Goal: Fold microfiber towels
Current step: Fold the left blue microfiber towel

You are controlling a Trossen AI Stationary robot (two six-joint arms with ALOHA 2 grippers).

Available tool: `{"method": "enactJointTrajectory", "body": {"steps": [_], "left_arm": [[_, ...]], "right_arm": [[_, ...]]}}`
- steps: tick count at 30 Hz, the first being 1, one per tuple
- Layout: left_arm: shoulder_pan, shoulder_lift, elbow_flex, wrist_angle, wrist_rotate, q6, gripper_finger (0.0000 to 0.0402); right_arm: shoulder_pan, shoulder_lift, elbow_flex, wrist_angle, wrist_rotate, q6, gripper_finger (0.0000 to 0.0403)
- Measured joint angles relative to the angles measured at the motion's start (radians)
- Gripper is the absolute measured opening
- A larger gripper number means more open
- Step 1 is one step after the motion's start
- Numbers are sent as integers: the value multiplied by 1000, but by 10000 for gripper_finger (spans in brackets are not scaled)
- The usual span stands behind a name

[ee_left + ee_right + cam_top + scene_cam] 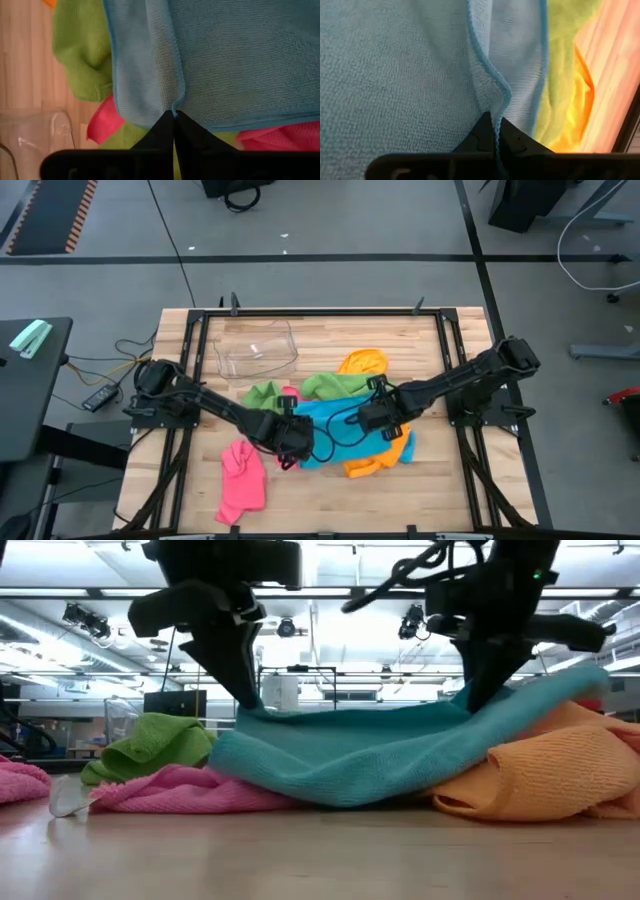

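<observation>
Item: blue towel [345, 430], slung between both pincers at mid-counter. Left pincer [174, 116] is clamped together on one hemmed edge; right pincer [492, 120] is clamped together on the same hemmed edge, further along. From table height the cloth sags in the middle between the two grips and rests on the heap below.

Surroundings, by pincer:
- Green towel [330, 386]: crumpled just beyond both pincers, partly under the blue one; a second green bunch [262, 395] lies just behind the left pincer.
- Orange towel [362, 363]: beyond the right pincer, past the green. Another orange towel [385, 458] bunched directly beneath and on the near side of the right pincer, touching the blue cloth.
- Pink towel [242, 480]: spread loosely on the near side of the left pincer; more pink cloth [180, 790] sits under the blue towel's left end.
- Wooden counter [200, 360]: bare planks show around the heap.

Container: clear plastic tub [257, 350], well beyond the left pincer; nothing shows inside it.

Obscured: the heap hides how many cloths lie beneath the blue towel, and whether the pink and orange pieces belong to one cloth each cannot be told.
</observation>
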Motion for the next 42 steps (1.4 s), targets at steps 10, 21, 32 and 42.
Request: {"method": "enactJointTrajectory", "body": {"steps": [10,21,32,42], "left_arm": [[34,0,0,-34,12,19,25],[77,0,-3,-40,26,42,20],[82,5,-3,-40,45,11,36],[78,0,-3,-56,46,21,128]], "right_arm": [[-40,0,1,31,-1,-48,7],[-69,0,2,31,-3,-69,7],[-85,0,2,31,-30,-61,32],[-117,-3,40,-64,2,-58,160]]}}
